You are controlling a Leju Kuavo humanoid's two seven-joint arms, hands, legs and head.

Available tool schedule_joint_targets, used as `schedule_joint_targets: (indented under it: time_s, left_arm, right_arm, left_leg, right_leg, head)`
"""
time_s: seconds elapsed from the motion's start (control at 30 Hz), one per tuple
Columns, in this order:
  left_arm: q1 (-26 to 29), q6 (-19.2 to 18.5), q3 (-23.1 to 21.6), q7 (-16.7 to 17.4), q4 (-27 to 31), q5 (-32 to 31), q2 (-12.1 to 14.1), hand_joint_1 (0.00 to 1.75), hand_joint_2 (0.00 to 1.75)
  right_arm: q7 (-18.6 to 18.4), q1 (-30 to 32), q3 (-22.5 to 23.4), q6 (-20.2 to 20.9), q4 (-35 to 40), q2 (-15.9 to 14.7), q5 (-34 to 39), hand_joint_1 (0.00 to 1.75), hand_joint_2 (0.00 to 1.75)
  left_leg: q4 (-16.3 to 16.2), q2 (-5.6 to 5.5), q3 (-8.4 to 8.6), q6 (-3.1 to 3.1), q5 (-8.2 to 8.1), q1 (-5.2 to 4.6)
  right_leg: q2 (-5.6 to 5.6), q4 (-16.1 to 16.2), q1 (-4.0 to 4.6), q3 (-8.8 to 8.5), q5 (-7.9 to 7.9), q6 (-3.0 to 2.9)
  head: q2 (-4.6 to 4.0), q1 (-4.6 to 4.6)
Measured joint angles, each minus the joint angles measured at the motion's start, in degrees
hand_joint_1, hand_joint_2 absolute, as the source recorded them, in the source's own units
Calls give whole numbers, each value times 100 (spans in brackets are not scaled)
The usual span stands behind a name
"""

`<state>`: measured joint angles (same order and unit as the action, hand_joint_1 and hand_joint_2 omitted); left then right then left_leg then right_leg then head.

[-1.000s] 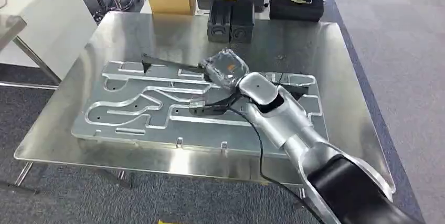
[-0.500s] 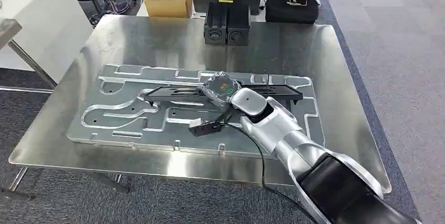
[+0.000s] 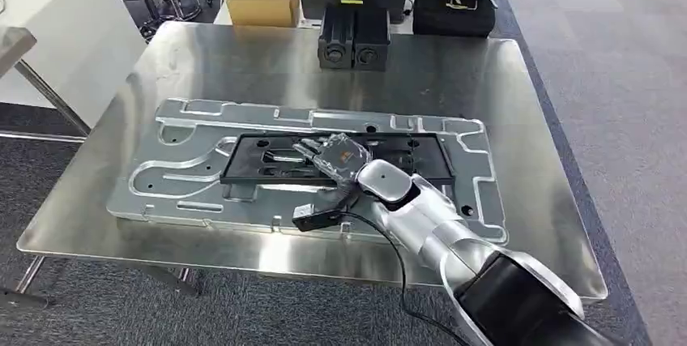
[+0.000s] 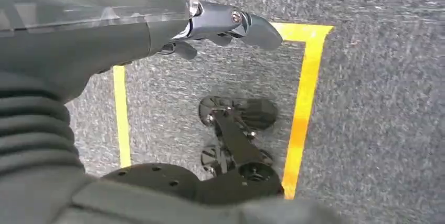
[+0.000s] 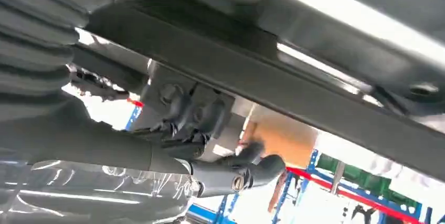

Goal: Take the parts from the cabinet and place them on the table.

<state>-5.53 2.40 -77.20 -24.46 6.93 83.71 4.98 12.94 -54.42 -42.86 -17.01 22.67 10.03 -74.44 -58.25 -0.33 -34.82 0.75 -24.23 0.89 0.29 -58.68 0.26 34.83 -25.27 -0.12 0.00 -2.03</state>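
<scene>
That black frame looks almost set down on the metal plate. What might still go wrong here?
The right hand lies on the black frame, so lifting away might drag it across the grey plate. A dark cable hangs from the arm over the table edge and might snag. How the fingers sit on the frame is unclear.
</scene>
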Motion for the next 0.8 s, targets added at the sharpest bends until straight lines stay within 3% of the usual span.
schedule_joint_targets:
  time_s: [0.03,0.07,0.1,0.13,0.2,0.23,0.27,0.3,0.4,0.43,0.57,0.6,0.63,0.7,0.73,0.77,0.8]
  left_arm:
    - [-2,9,-22,2,0,0,2,0,0]
    - [-6,28,-39,11,0,0,11,0,0]
    - [-7,46,-50,17,0,0,9,0,0]
    - [-7,55,-63,28,0,0,7,0,0]
    - [-2,72,-72,53,0,0,7,0,0]
    - [3,87,-72,59,0,0,5,0,0]
    - [9,103,-72,61,0,0,4,0,0]
    - [12,107,-70,61,0,0,2,0,0]
    - [12,107,-59,61,0,0,4,0,0]
    - [5,101,-59,66,0,0,4,0,0]
    - [35,50,-59,72,0,0,2,0,0]
    - [35,39,-57,72,0,0,0,0,0]
    - [34,22,-50,72,0,0,0,0,0]
    - [55,-13,20,57,0,0,2,0,0]
    - [68,-33,64,28,0,0,0,0,0]
    - [89,-72,121,-18,0,0,2,0,0]
    - [113,-118,199,-69,0,0,0,0,0]
  right_arm:
    - [26,-3,0,-42,-2,0,85,0,0]
    - [83,-9,4,-85,2,2,204,0,0]
    - [155,-12,22,-131,13,7,368,0,0]
    - [274,-25,68,-166,18,24,543,0,0]
    - [478,-22,198,-190,72,52,927,0,0]
    - [585,-15,266,-203,113,74,1122,0,0]
    - [673,-4,322,-218,164,81,1303,0,0]
    - [783,6,404,-221,266,87,1545,0,0]
    - [1106,34,643,-164,674,85,2351,0,0]
    - [1246,74,769,-87,945,53,2775,0,0]
    - [1695,543,1254,1,2235,-301,4532,0,0]
    - [1839,730,1421,-77,2671,-444,4965,0,0]
    - [1992,934,1677,-236,3254,-613,5428,0,0]
    - [2074,1412,2202,-523,4260,-873,5878,0,0]
    - [2105,1694,2493,-645,4727,-988,5927,0,0]
    - [2144,2012,2825,-807,5202,-1102,5951,0,0]
    - [2192,2307,3123,-964,5571,-1172,5976,0,0]
  left_leg:
    - [26,1,12,35,15,0]
    - [18,0,14,74,-1,-5]
    - [-71,8,-16,94,-78,15]
    - [-386,8,-147,109,-298,16]
    - [-1316,8,-567,145,-732,26]
    - [-1699,8,-750,159,-847,26]
    - [-1807,8,-811,163,-819,26]
    - [-1644,8,-744,161,-672,27]
    - [-156,12,-30,111,41,30]
    - [-23,9,49,73,-60,-3]
    - [-11,-27,31,-72,-21,7]
    - [20,-24,44,-113,-2,23]
    - [27,-31,44,-159,-4,22]
    - [25,-38,44,-194,-15,15]
    - [21,-50,43,-204,-22,12]
    - [16,-62,45,-214,-29,9]
    - [14,-71,52,-216,-37,2]
  right_leg:
    - [5,11,0,2,11,-34]
    - [-1,71,-53,-26,49,-85]
    - [-6,102,-63,-50,61,-112]
    - [-13,103,-65,-53,61,-149]
    - [-12,100,-49,-53,56,-156]
    - [-11,99,-43,-53,52,-162]
    - [-10,96,-42,-56,51,-162]
    - [-7,92,-43,-61,43,-160]
    - [8,42,-49,-84,-13,-102]
    - [11,9,0,-48,-28,-67]
    - [-24,44,2,-73,-23,57]
    - [-18,-33,-37,-65,-99,100]
    - [-16,-263,-39,46,-269,134]
    - [-16,-1164,-49,476,-726,191]
    - [-17,-1574,-53,687,-867,207]
    - [-17,-1786,-55,813,-871,213]
    - [-17,-1655,-56,776,-722,207]
  head:
    - [0,0]
    - [0,0]
    - [0,0]
    - [0,0]
    - [0,0]
    - [0,0]
    - [0,0]
    - [0,0]
    - [0,0]
    - [0,0]
    - [0,0]
    - [0,0]
    - [0,2]
    - [0,0]
    - [0,0]
    - [0,0]
    - [0,0]
